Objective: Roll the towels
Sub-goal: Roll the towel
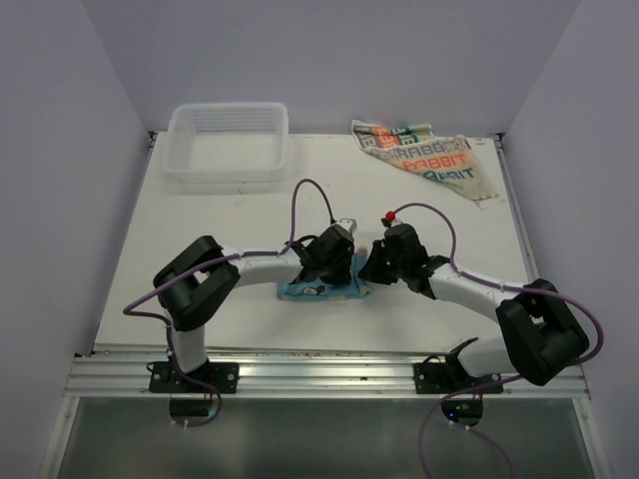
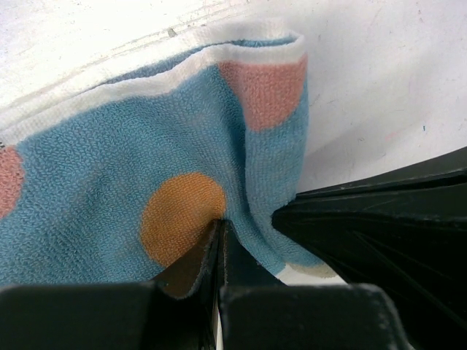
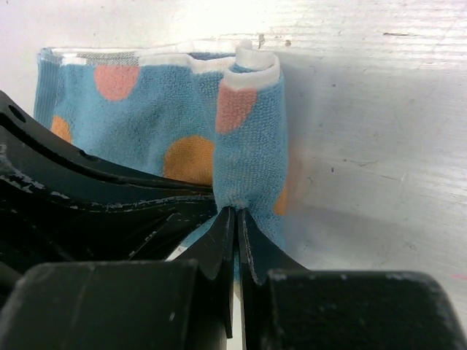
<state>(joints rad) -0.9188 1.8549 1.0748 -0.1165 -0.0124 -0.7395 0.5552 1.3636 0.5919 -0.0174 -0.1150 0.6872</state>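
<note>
- Left claw (image 1: 321,275) and right claw (image 1: 373,269) meet over the blue towel (image 1: 344,291), which lies long from left to right. Cream towel (image 1: 429,160) sits far right, well apart.
- Left claw is clenched on the blue towel's near edge.
- Right claw pinches its right end, maybe a started roll.

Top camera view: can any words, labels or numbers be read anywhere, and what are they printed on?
"RABBIT": orange letters on the cream towel, far right.
Other rows of lettering on that towel: creased and too small to read surely.
On the blue dotted towel: no writing, only coloured dots, in the wrist views too.
On the white basket: none visible.
</note>
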